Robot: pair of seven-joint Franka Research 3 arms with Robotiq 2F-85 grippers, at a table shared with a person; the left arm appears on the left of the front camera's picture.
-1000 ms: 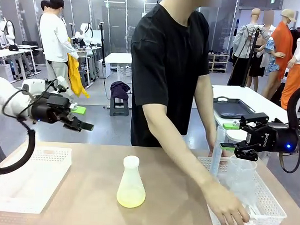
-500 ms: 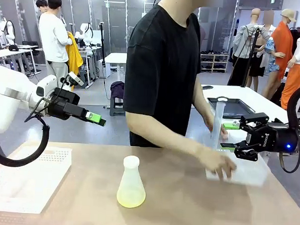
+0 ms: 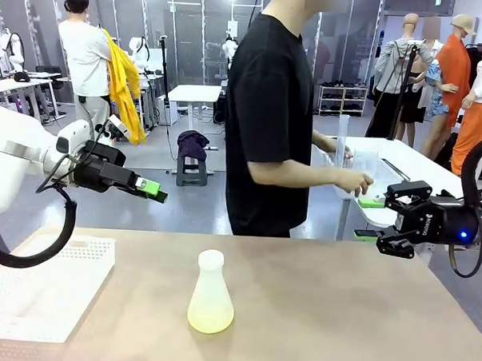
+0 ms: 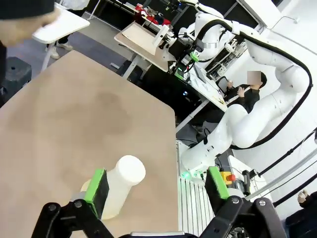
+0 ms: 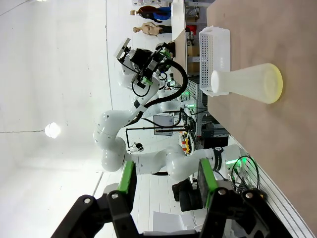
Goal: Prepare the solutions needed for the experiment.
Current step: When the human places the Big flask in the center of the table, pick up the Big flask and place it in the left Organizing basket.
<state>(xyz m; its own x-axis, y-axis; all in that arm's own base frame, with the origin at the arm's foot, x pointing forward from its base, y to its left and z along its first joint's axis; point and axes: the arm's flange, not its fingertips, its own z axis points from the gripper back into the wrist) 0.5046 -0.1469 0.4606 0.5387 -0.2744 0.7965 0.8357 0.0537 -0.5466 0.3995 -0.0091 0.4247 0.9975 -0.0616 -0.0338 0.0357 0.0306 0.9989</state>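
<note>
Grippers, two. Left gripper (image 3: pixel 154 193): released, green pads spread wide with nothing between them, held in the air over the table's left side and pointing right. Right gripper (image 3: pixel 367 218): also released and empty, pads one above the other, at the table's far right edge and pointing left. Conical flask (image 3: pixel 210 295), one: translucent white, upright on the tan table (image 3: pixel 323 312) near the middle, between the two grippers, lower than both and well apart from each. Solution (image 3: pixel 210 316), one lot: pale yellow-green, a shallow layer in the flask's bottom. Basket (image 3: pixel 48 288), one: white, perforated, at the near left of the table. Person (image 3: pixel 269 118), one: black shirt, standing at the far side and turned right, a hand (image 3: pixel 354 183) on clear ware at a farther table, too blurred to sort. The left wrist view looks past the left gripper (image 4: pixel 156 184) onto the flask (image 4: pixel 126 178) from above, its round mouth just beside one pad. The right wrist view, rolled sideways, sights past the right gripper (image 5: pixel 166 183) to the flask (image 5: pixel 237 82) side on, the solution (image 5: pixel 273 83) at its base and the basket (image 5: pixel 215 42) beyond.
</note>
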